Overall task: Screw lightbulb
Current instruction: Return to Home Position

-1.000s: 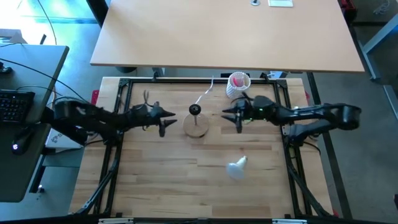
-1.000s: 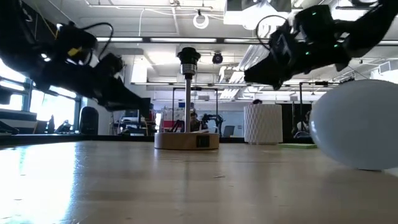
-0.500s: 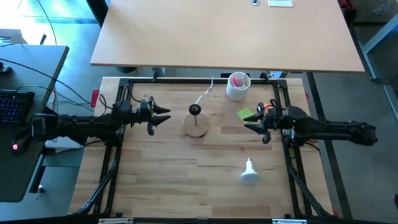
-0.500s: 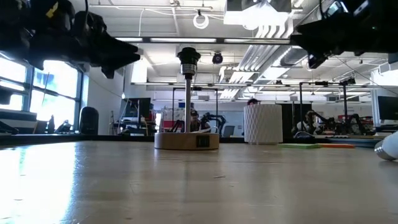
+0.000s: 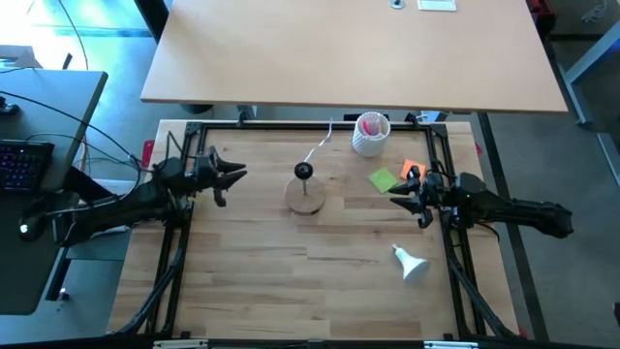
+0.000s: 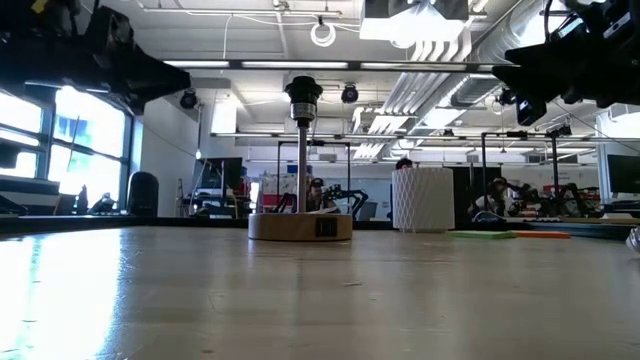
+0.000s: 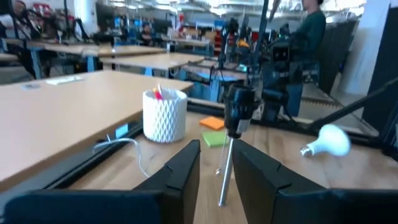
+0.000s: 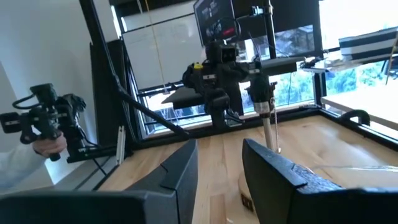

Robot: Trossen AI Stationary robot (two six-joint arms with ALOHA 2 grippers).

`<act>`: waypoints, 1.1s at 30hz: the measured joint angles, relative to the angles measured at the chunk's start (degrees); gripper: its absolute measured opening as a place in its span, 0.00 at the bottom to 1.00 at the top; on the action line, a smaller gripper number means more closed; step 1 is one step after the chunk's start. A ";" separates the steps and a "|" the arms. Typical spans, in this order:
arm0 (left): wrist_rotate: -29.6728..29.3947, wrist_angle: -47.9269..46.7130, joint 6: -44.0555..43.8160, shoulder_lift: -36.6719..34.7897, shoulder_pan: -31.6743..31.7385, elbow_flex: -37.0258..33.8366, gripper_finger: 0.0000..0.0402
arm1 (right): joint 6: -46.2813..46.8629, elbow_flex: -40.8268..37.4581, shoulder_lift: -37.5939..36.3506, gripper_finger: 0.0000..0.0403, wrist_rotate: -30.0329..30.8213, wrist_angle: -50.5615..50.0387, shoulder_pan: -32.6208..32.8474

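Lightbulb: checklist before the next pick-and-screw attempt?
1. The lightbulb is free, lying on its side on the table near its right edge: ok.
2. The socket is empty and upright on its wooden base: ok.
3. The left gripper is open, empty, apart from the socket: ok.
4. The right gripper is open, empty, apart from the lightbulb: ok.
5. Screw threads on the lightbulb undamaged: cannot tell.

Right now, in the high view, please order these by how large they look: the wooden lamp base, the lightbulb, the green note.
Largest: wooden lamp base.
Then the lightbulb and the green note, which look about alike, so I do not rank them.
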 joint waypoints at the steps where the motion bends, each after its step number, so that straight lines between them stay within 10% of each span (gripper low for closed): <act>1: -0.79 -1.07 -0.02 -1.52 -0.36 -0.11 0.21 | 0.21 0.01 -0.05 0.31 -0.01 -0.40 0.00; 24: -24.69 -3.86 0.93 -11.50 -20.93 -7.62 0.03 | 0.94 -0.02 0.08 0.31 12.88 -3.22 0.00; 33: -25.63 -7.51 3.00 -11.48 -22.84 -7.62 0.00 | 0.87 -0.02 0.08 0.31 15.96 -12.70 0.00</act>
